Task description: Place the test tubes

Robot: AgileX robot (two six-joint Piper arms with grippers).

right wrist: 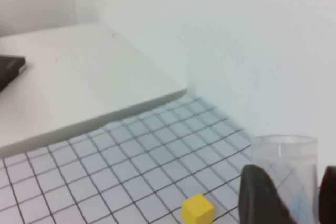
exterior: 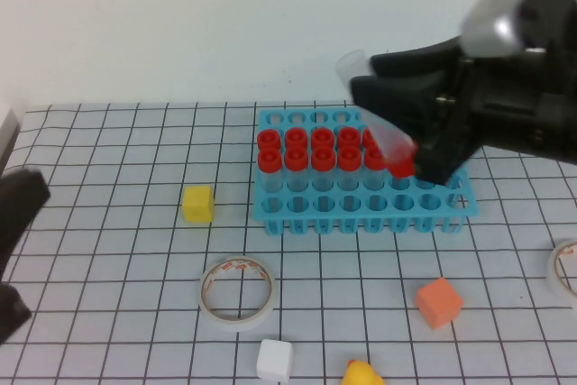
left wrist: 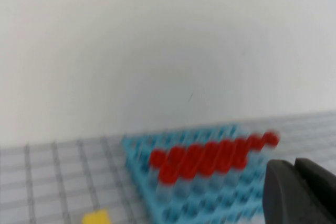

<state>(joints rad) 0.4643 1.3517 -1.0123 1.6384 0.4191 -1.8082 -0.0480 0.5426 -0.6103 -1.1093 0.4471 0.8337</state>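
Red cap lowermost, clear end uppermost: by what is the tube (exterior: 389, 143) held? — Student

It is clamped between the part-open fingers of the right tool (exterior: 397, 123), above the right end of the blue rack (exterior: 361, 206). Its long axis is tilted: the cap is nearest the rack, and the clear end is leaned up and away to the left. — Legend

On which relation is the coming move judged to turn? — Student

The cap is seen just beside the end of the racked tubes (exterior: 323, 151), by which two rows are filled. Empty holes are seen in the rows nearer the robot and in the far row. The axis would probably need to be brought upright over an empty hole before lowering, since neighbouring caps could otherwise be struck. — Legend

Can the other arm be used? — Student

The left tool (left wrist: 295, 192) is shut, with nothing seen in it, and is parked at the left edge of the bench (exterior: 108, 250), well apart from the rack. The right arm is plainly nearer. Open bench is found in front of the rack, and the yellow block (exterior: 197, 204) and tape ring (exterior: 238, 291) lie off to the left. — Legend
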